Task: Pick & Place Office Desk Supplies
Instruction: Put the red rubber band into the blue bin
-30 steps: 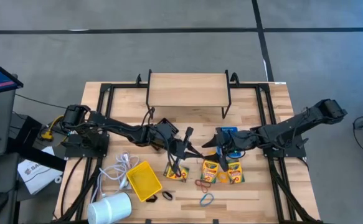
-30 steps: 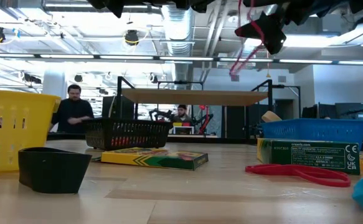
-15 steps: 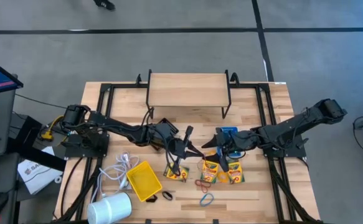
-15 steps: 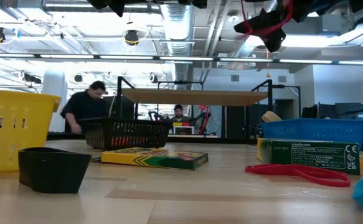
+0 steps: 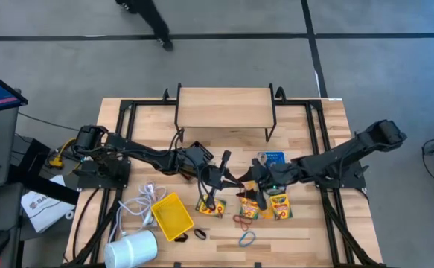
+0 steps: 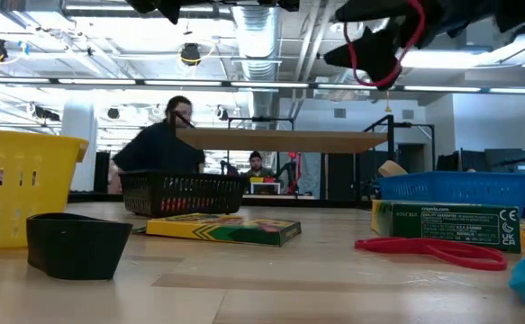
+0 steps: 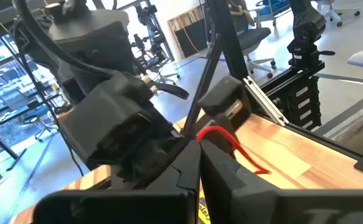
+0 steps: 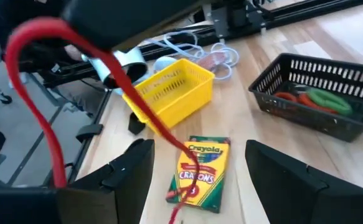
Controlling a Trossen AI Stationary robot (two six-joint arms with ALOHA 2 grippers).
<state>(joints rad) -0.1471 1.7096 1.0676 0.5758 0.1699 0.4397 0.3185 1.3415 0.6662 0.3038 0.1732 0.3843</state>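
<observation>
Yellow-green crayon boxes (image 5: 261, 203): 3; bins (image 5: 172, 216): 3

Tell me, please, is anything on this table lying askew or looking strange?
Yes. A thin red rubber-band ring hangs in the air from the shut left gripper, stretched into a long loop, above the crayon box, between the open right gripper's fingers.

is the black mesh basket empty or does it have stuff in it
Not empty. In the right wrist view the black mesh basket holds red and green rubber-band rings lying on its floor.
</observation>
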